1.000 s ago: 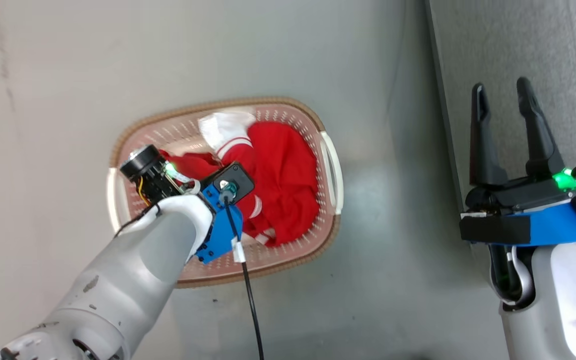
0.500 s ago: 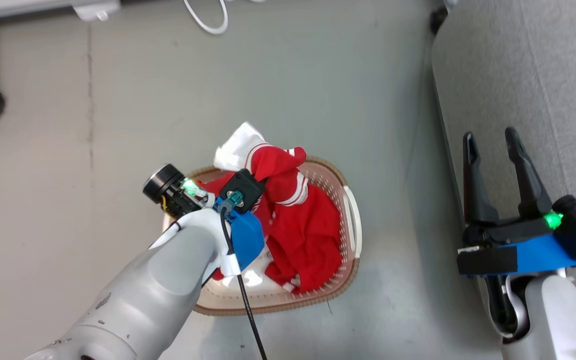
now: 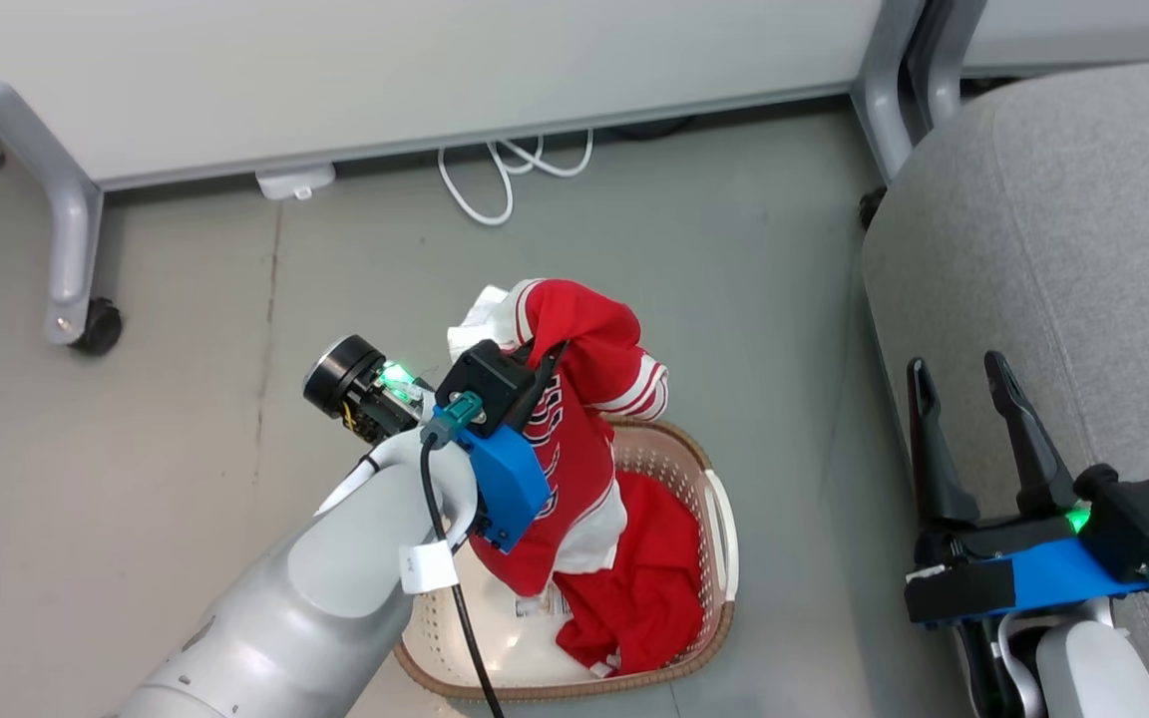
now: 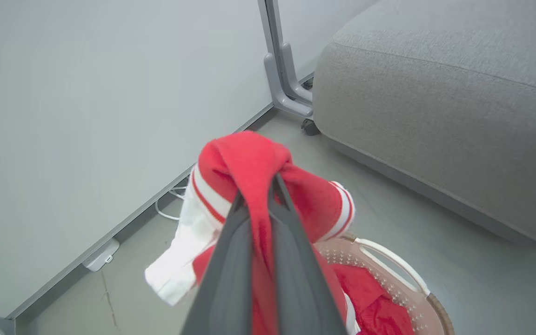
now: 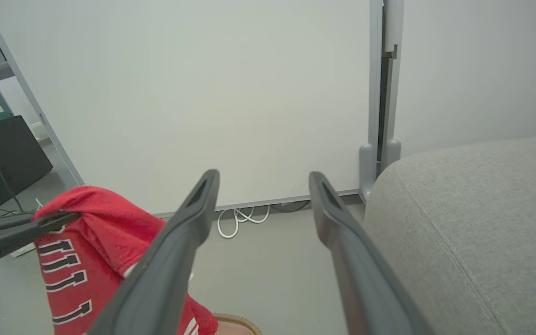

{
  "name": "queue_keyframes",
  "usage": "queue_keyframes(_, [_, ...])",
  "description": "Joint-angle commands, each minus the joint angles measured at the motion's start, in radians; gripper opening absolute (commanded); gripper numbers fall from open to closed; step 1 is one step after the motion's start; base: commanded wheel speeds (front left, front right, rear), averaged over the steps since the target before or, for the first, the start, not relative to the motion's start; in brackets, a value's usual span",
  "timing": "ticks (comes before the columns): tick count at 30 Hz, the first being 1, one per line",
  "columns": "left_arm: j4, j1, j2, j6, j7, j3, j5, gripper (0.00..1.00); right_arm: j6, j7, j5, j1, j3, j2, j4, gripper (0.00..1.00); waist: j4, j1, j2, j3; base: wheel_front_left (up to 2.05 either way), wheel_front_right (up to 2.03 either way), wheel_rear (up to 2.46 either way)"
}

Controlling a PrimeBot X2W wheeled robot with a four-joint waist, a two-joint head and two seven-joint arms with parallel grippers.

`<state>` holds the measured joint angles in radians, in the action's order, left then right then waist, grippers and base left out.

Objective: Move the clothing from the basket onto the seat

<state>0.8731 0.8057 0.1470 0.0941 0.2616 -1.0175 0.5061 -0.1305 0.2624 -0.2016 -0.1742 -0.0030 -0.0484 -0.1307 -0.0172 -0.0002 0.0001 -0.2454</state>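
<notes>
- The left claw (image 4: 257, 188) is clamped tight on a bunched fold of the red jersey (image 3: 574, 439), with cloth squeezed between its two fingers. Pinching a thick fold near the top lets the rest hang free.
- The jersey hangs in the air above the basket (image 3: 726, 519). Its lettered front drapes down past the wrist and a striped sleeve sticks out to one side. I cannot tell whether its lowest edge is clear of the rim.
- The other red garment (image 3: 649, 588) lies crumpled against the basket's right-hand wall. Neither claw is holding it, so it looks like work for a second trip.
- The basket stands on the floor (image 3: 186, 449) near the foot of the seat (image 3: 1063, 249), which lies to the robot's right. The carry should therefore be a short swing rightward.
- The right claw (image 3: 957, 367) is spread wide and empty, and hovers over the near edge of the seat. It is probably parked there to stay out of the way.
- By my reading this is the lifting stage. The jersey needs more height before it crosses, or the trailing cloth may snag the rim and drag the light basket.
</notes>
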Motion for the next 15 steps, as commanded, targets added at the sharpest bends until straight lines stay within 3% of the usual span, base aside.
queue_keyframes(1, [-0.018,-0.012,0.005,-0.005,0.005,0.015,-0.009,0.00,0.000,0.004,-0.002,0.021,0.001,-0.004,-0.003,1.00,-0.008,0.0002,-0.0001,0.038,0.00,0.00,0.00])
queue_keyframes(15, [-0.157,-0.065,-0.003,-0.007,0.005,0.090,-0.033,0.00,0.000,0.004,-0.020,0.119,0.004,-0.004,-0.026,1.00,-0.037,0.0002,-0.0001,0.181,0.00,0.00,0.00])
